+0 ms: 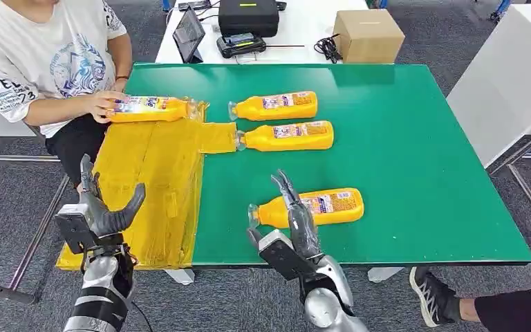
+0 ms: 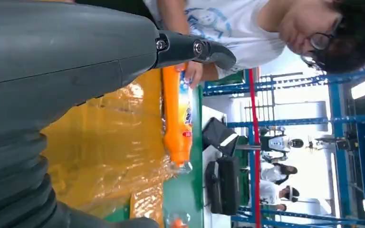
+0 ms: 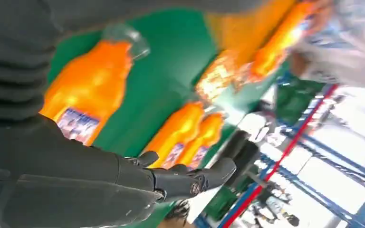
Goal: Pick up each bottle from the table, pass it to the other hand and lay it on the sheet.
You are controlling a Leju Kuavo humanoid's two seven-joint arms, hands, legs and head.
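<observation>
Both hands empty, four bottles down on the bench.

Right hand (image 1: 297, 214) fingers spread, over the nearest bottle (image 1: 311, 207) by the front edge of the green bench (image 1: 422, 159), holding nothing. Left hand (image 1: 100, 207) fingers wide, over the sheet's near left corner. Yellow sheet (image 1: 152, 194) covers the bench's left end; one bottle (image 1: 148, 108) lies on its far edge under a person's hand (image 1: 100, 105). Two more bottles (image 1: 274, 106) (image 1: 287, 136) mid-bench, just right of the sheet. Right half of the bench is open.
</observation>
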